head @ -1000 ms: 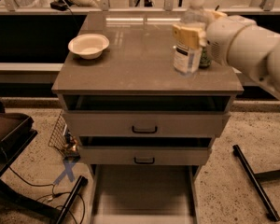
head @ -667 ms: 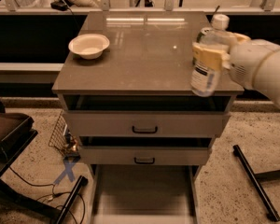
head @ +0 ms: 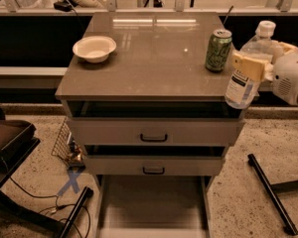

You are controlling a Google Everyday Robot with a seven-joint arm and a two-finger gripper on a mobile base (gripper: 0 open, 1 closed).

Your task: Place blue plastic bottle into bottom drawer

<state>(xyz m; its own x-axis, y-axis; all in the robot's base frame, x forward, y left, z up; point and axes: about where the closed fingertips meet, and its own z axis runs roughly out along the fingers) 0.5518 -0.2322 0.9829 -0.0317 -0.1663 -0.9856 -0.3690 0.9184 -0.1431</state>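
Note:
My gripper is at the right edge of the view, beside the cabinet's right front corner, shut on the blue plastic bottle. The bottle is clear with a white cap and a pale label, held tilted in the air beyond the cabinet top's right edge. The bottom drawer is pulled open below the two upper drawers, and its flat floor shows with nothing on it. A green soda can stands on the cabinet top, left of the bottle.
A white bowl sits on the cabinet top at the left. A black bar lies on the floor at right. A dark stand with cables and a wire basket are at left.
My gripper has carried the bottle right and toward the front, from over the cabinet top to past its right edge. The green can, hidden before, now shows.

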